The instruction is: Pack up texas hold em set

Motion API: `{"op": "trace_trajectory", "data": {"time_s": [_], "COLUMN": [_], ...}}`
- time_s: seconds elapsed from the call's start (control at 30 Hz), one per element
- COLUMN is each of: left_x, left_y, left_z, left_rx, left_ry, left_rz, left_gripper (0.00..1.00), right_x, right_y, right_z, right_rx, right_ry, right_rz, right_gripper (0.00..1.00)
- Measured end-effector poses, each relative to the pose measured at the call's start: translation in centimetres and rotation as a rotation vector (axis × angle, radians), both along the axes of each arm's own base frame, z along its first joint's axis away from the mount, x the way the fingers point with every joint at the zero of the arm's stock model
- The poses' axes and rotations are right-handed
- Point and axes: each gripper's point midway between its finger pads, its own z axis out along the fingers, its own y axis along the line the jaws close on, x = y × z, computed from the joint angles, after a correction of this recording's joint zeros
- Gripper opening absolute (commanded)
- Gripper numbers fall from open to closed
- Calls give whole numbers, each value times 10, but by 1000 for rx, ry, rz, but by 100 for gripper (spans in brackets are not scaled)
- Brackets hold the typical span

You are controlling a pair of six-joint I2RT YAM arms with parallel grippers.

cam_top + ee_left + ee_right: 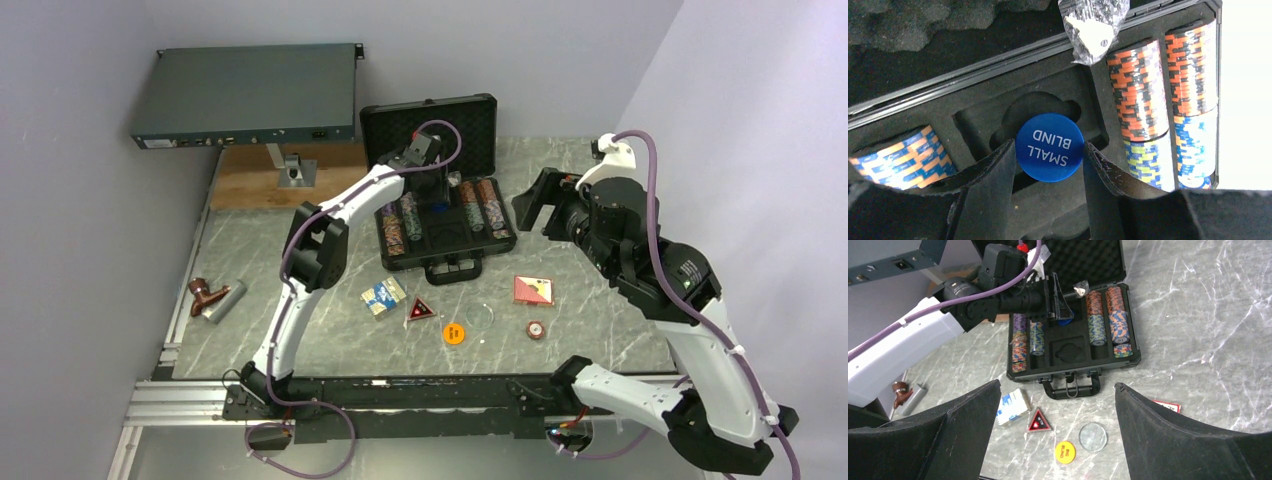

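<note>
Top external (RK): grey box (245,95) sits behind-left of the open briefcase (475,130). Right gripper (1057,389)?
Wrist views (JL): beside the briefcase, spread wide, empty. Left gripper (1048,150) pinches blue button (1049,137) over its middle recess; chip rows (1138,95) flank it; orange button (454,333) lies in front.

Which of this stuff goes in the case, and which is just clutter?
Job: case, chips, blue button in left gripper, blue deck, red deck, red triangle, orange button.
Lying about: grey box, wooden board, metal cylinder.

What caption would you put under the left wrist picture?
Left end effector holds the blue button over the case, between chip rows.
</note>
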Motion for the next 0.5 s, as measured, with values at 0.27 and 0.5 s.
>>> {"op": "trace_trajectory", "data": {"time_s": [0.27, 0.5], "left_x": [7, 10], "left_y": [-3, -2], "left_z": [-6, -5], "left_rx": [-8, -2], "left_ry": [-4, -17], "left_rz": [11, 19], "left_gripper": [28, 30], "right_x": [2, 2], "right_y": [2, 2], "right_z": [-2, -1], "right_rx": [-6, -5], "right_ry": [8, 7], "right_rz": [1, 1], "right_gripper": [87, 87]}}
